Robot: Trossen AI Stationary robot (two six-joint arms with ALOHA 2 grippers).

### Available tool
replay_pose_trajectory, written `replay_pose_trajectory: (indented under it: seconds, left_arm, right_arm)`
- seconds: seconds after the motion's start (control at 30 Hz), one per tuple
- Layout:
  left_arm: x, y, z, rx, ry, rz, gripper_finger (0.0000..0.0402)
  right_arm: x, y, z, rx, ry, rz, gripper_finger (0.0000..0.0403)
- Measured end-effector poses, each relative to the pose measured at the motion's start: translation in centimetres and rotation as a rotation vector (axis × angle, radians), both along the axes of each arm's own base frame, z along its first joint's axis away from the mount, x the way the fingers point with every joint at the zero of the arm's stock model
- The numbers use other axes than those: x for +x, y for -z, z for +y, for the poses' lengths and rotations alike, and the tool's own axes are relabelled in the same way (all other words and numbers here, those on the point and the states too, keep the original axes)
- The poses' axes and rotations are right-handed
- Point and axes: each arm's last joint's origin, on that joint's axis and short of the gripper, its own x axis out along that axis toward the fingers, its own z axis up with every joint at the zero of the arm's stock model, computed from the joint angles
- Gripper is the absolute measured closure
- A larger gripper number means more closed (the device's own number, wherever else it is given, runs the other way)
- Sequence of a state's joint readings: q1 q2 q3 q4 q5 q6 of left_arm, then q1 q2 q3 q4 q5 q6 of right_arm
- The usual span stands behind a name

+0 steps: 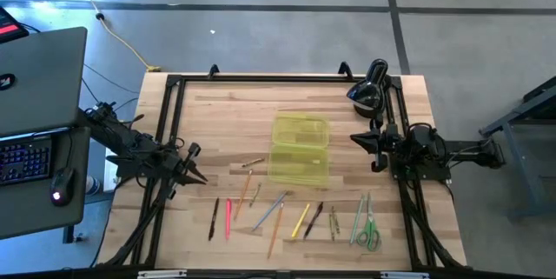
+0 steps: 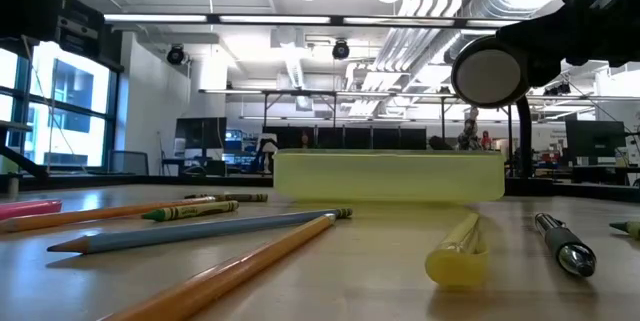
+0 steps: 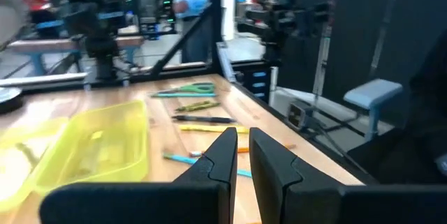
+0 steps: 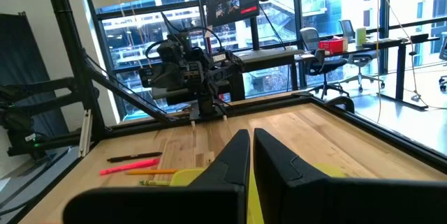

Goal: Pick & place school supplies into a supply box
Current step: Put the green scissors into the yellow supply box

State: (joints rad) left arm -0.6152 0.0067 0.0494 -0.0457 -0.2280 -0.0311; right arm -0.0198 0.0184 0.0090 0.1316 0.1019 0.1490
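a: left gripper point(image 1: 196, 163)?
b: at the table's left edge, jaws slightly open, holding nothing.
a: box point(image 1: 300, 149)?
b: mid-table, open. pens and pencils point(image 1: 276, 214) strewn along the near edge, scissors point(image 1: 371, 231) rightmost.
a: right gripper point(image 1: 365, 146)?
b: right of the box, jaws pressed together, empty.

Pale smooth wooden table point(image 1: 217, 114), translucent glossy yellow-green plastic supply box point(image 1: 301, 149), matt black frame point(image 1: 261, 78)
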Motion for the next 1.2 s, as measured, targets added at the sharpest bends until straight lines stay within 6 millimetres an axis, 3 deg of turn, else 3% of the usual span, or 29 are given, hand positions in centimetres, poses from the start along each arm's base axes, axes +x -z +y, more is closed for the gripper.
replay_pose_trajectory:
  seconds: [0.33, 0.9, 1.03, 1.2]
  left_arm:
    - [0.2, -0.3, 0.0, -0.162, -0.045, -0.053, 0.033]
    - [0.6, -0.8, 0.1, -0.23, -0.124, -0.084, 0.033]
    - [0.3, -2.1, 0.2, -0.311, -0.114, -0.144, 0.033]
    - [-0.2, -5.8, 0.6, -0.352, -0.109, -0.19, 0.033]
  right_arm:
    - [0.0, 0.0, 0.0, 0.0, 0.0, 0.0, 0.0402]
    - [0.0, 0.0, 0.0, 0.0, 0.0, 0.0, 0.0402]
    - [-0.1, -0.3, 0.0, 0.001, 0.014, -0.037, 0.0402]
    - [-0.3, -1.1, -0.3, 0.018, 0.122, -0.12, 0.0402]
